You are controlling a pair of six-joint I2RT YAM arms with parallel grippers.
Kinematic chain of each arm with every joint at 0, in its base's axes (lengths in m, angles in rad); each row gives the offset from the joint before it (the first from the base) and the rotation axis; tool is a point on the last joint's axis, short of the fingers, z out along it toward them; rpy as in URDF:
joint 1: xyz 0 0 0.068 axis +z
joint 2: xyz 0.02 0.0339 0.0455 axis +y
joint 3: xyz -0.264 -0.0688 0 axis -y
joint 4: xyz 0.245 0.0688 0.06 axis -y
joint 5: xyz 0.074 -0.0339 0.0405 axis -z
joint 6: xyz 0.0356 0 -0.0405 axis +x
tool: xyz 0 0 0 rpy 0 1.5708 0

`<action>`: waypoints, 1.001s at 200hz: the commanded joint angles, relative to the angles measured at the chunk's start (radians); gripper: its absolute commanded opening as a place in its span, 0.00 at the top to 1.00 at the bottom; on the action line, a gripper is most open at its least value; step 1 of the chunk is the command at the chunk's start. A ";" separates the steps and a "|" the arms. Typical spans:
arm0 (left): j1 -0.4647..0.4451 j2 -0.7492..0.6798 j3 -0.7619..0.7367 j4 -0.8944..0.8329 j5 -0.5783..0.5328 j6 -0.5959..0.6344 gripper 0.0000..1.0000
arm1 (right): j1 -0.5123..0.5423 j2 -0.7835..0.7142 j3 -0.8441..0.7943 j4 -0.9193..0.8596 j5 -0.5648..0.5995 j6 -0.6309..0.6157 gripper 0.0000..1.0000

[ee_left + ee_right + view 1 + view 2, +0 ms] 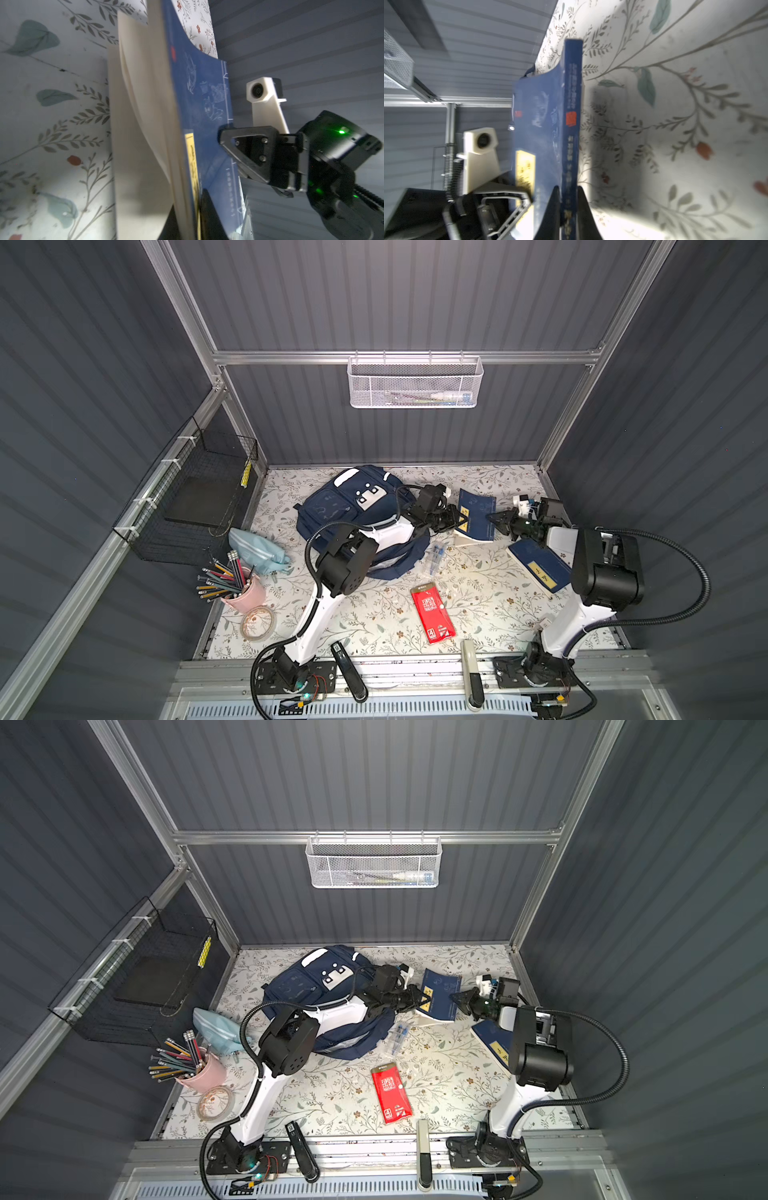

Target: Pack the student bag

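The large navy blue fabric student bag (pixel 332 506) lies at the back left of the floral-print tabletop (pixel 374 614), partly under the left arm. Just to its right, a dark blue paperback book (pixel 478 510) is held between both arms. The left gripper (pixel 461 520) pinches its cover and top leaves while the lower pages sag, and the right gripper (pixel 569 199) is clamped across the spine. The step in hand looks like laying the book flat on the table, so the next move calls for lowering it just right of the bag.
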 commanded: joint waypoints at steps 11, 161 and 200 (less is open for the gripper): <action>0.007 -0.079 -0.009 -0.129 -0.077 0.119 0.61 | 0.003 -0.059 -0.022 0.021 0.000 0.001 0.99; 0.036 -0.433 -0.191 -0.702 -0.722 0.666 0.33 | 0.031 -0.502 -0.133 -0.207 0.024 -0.042 1.00; 0.033 -0.448 -0.299 -0.711 -0.768 0.704 0.29 | 0.066 -0.522 -0.140 -0.216 0.027 -0.040 1.00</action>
